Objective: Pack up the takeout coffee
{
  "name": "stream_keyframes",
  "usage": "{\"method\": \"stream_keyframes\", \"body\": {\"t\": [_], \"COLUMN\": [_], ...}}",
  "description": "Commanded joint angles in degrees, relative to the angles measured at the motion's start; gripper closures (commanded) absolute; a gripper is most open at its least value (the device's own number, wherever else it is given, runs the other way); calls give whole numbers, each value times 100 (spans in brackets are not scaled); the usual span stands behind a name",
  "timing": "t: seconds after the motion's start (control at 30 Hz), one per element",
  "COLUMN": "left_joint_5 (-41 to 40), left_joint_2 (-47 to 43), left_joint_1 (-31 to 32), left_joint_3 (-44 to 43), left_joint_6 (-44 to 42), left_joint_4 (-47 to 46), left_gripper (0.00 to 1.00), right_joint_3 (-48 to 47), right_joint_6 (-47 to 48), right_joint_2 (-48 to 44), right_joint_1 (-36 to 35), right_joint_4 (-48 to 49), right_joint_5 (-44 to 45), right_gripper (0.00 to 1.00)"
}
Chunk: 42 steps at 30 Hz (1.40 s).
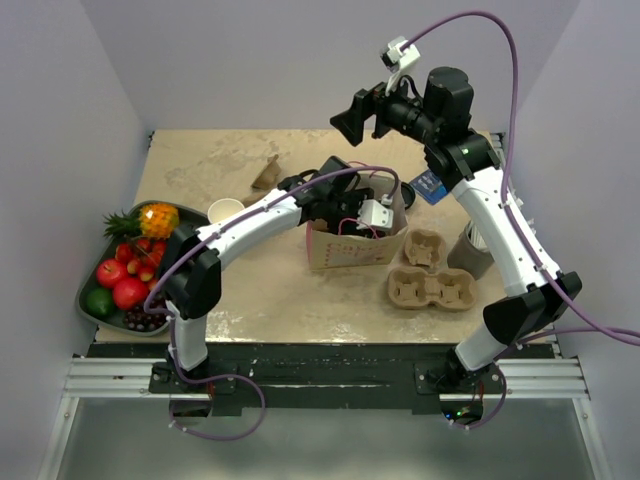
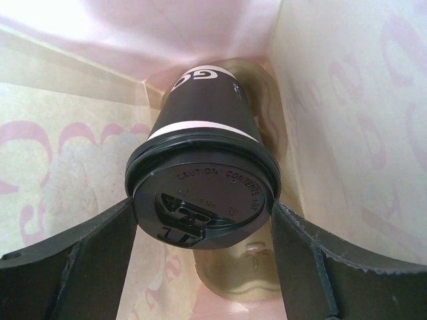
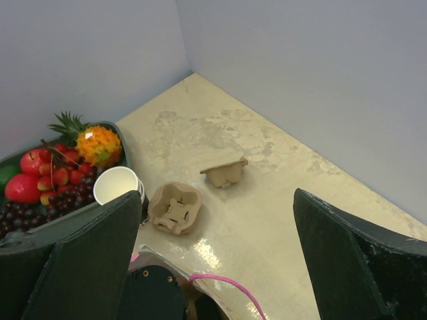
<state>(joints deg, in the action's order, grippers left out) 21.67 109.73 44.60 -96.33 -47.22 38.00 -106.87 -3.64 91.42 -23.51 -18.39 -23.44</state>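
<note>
The tabletop (image 1: 250,300) carries, from left to right, a fruit tray (image 1: 84,292), a white lidless cup (image 1: 224,210), a pink-printed paper bag (image 1: 345,250) standing open near the middle, and loose pulp cup carriers (image 1: 432,286) just right of the bag.

The left arm reaches over into the bag's mouth. Inside, the left pincer (image 2: 202,220) has a finger on each side of the takeout coffee (image 2: 203,167), its tips against the black lid on both flanks. It reads as pinching the lid rather than standing clear of it. The cup is deep between the bag's walls (image 2: 347,100), and a brown pulp holder (image 2: 243,273) shows beneath and behind it. I cannot tell whether the cup's base is fully seated.

The right pincer (image 3: 217,197) hangs high over the back of the tabletop, spread wide and holding nothing.

The main step looks nearly done, since the coffee is already inside the bag. What seems left is to let go of the lid and lift the left arm out without tipping the cup or snagging the bag.
</note>
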Motion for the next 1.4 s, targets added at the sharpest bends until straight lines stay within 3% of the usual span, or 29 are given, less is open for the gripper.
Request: {"method": "stream_keyframes", "body": {"t": [0.0, 0.13, 0.3, 0.5, 0.93, 1.13, 1.37], "left_joint_5": [171, 294, 487, 399, 918, 874, 339], "left_joint_2": [-250, -435, -514, -803, -1059, -770, -304], "left_joint_1": [-30, -30, -57, -92, -276, -276, -268], "left_joint_3": [9, 141, 168, 352, 528, 143, -790], "left_joint_6": [265, 319, 319, 495, 811, 205, -1699], "left_joint_4": [-494, -662, -592, -890, -1304, -637, 1103], "left_gripper": [26, 26, 34, 23, 21, 28, 30], "right_joint_3": [-168, -185, -159, -106, -132, -124, -71], "right_joint_6": [91, 91, 83, 65, 30, 39, 56], "right_joint_2": [-212, -221, -238, -247, -150, -124, -72], "right_joint_1": [13, 13, 13, 30, 118, 136, 153], "right_joint_4": [178, 187, 161, 213, 284, 275, 266], "right_joint_5": [173, 208, 226, 243, 235, 200, 94], "right_gripper": [1, 1, 1, 1, 1, 1, 1]}}
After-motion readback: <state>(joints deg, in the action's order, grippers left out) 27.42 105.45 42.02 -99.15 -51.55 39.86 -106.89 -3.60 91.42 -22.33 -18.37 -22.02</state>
